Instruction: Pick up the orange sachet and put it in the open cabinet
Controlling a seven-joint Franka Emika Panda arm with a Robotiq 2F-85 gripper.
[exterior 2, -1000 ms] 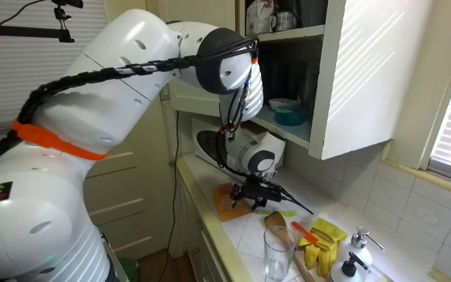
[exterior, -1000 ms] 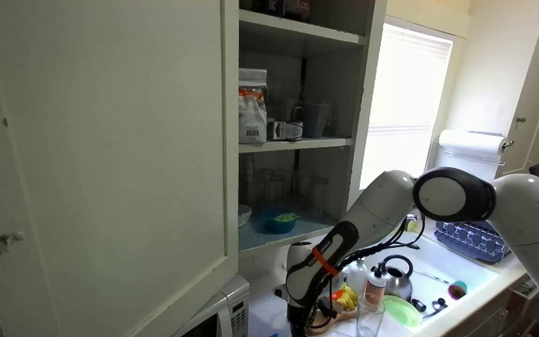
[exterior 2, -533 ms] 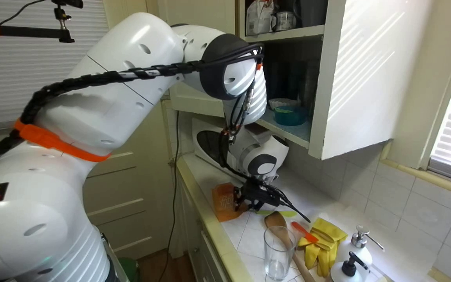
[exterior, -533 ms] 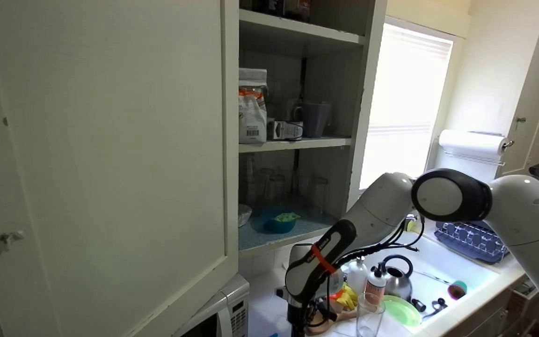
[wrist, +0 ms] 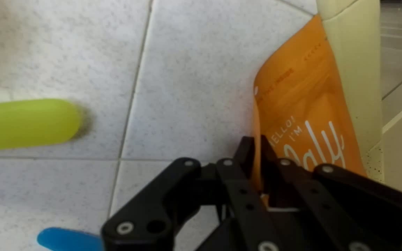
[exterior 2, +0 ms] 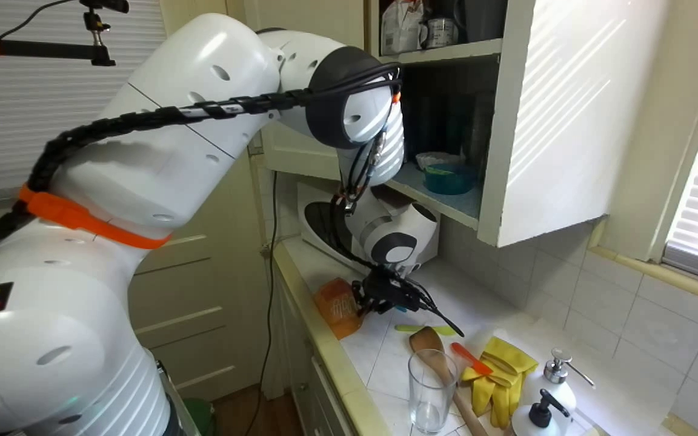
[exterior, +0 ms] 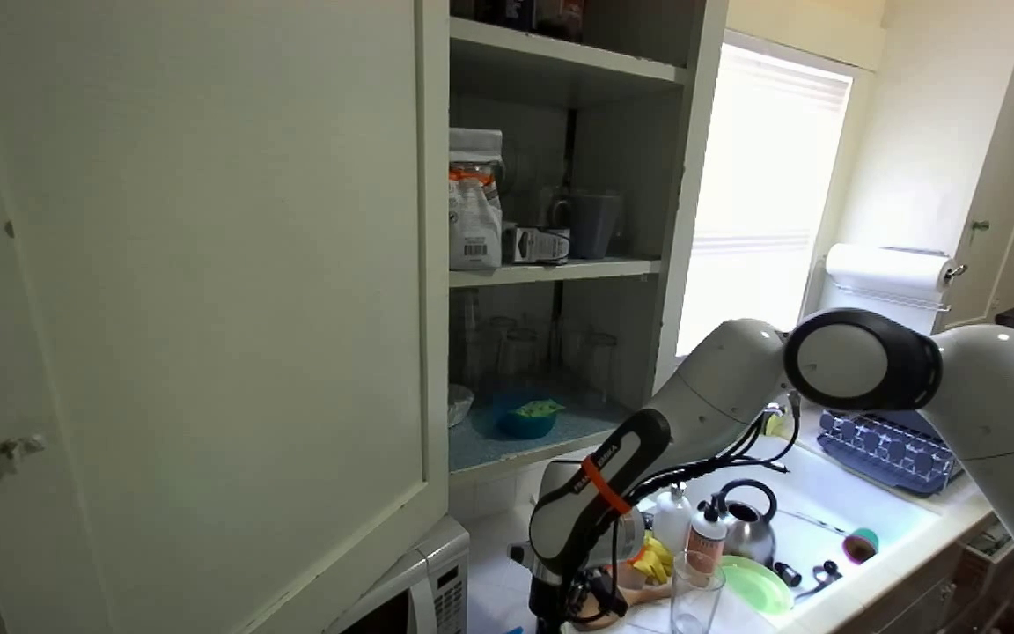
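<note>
The orange sachet (wrist: pixel 302 94) lies by the counter's yellow edge trim in the wrist view, its white lettering facing up. One long side of it is bent upward, and my gripper (wrist: pixel 257 150) is shut on that raised side, a finger on each face. In an exterior view the sachet (exterior 2: pixel 337 309) shows left of the black gripper (exterior 2: pixel 361 306), partly covered by it. The open cabinet (exterior: pixel 560 275) stands above the counter with its large door (exterior: pixel 234 291) swung wide. A teal bowl (exterior: pixel 526 424) sits on its lowest shelf.
On the counter lie a yellow-green utensil (wrist: pixel 30 123), a blue item (wrist: pixel 68 240), a wooden spoon (exterior 2: pixel 437 357), an orange-red utensil (exterior 2: pixel 471 358) and yellow gloves (exterior 2: pixel 500 375). A tall glass (exterior 2: pixel 432 393) stands near the edge. A microwave (exterior: pixel 423 581) is below the cabinet door.
My gripper has closed on the sachet's side, which now stands bent up. Gripper and sachet have shifted left in an exterior view, toward the counter's edge.
</note>
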